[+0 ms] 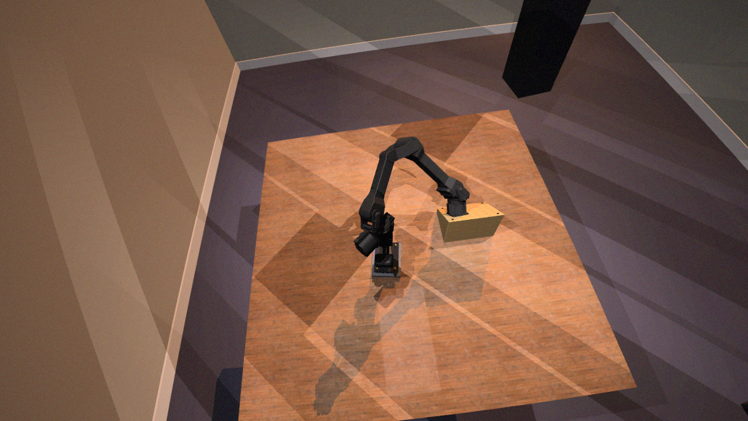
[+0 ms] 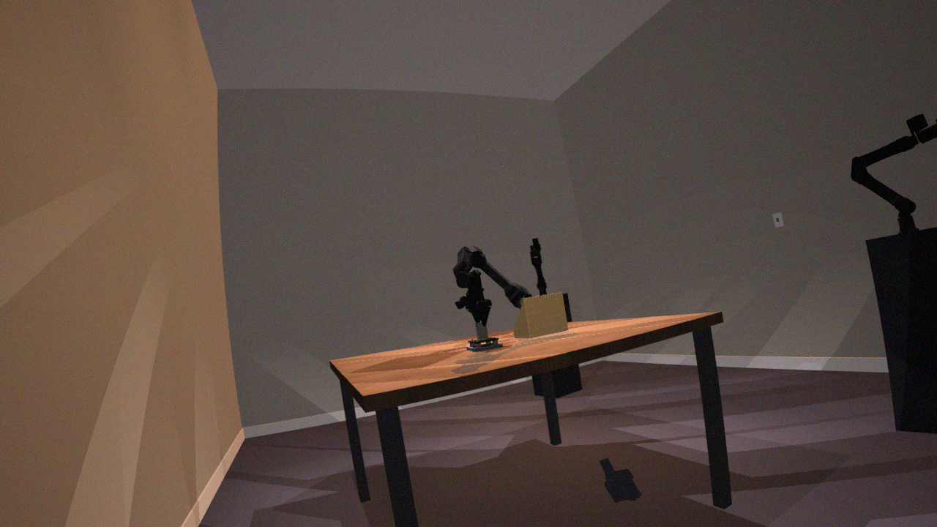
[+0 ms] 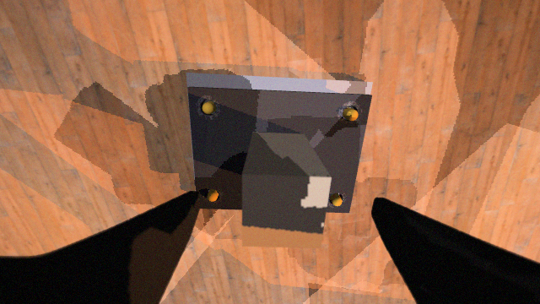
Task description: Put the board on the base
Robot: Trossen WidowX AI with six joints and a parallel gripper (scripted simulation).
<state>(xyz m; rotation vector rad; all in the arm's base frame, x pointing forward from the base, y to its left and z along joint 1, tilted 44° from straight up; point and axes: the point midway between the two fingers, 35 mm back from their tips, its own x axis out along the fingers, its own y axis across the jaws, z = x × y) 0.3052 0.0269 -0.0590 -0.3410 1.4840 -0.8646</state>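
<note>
- Top view: the lone arm (image 1: pixel 380 178) (image 2: pixel 499 275) reached out from its pale block (image 1: pixel 473 230) (image 2: pixel 547 315), and the gripper (image 1: pixel 384 250) (image 2: pixel 481 322) (image 3: pixel 286 202) stood over the black board (image 1: pixel 396 256) (image 2: pixel 473 339) (image 3: pixel 224 139), hiding the handle. The board sat within the grey base (image 1: pixel 385 275) (image 2: pixel 483 348) (image 3: pixel 219 80) outline, well inside the table (image 1: pixel 523 314) (image 2: pixel 419 367) edges.
- Exterior view: the gripper pointed down, with the handle (image 2: pixel 481 332) (image 3: pixel 284 198) upright below it. The board looked level; whether it touched all four posts was too small to tell.
- Wrist view: the jaws were released and spread wide, one on each side of the handle, with a gap at both faces. The handle's long axis ran up toward the camera, so a straight upward retreat seemed right.
- Wrist view, edges: a gold pin (image 3: pixel 208 107) showed in each corner hole. The fingertips reached near the board's side edges; sideways drift while rising could have nudged the handle.
</note>
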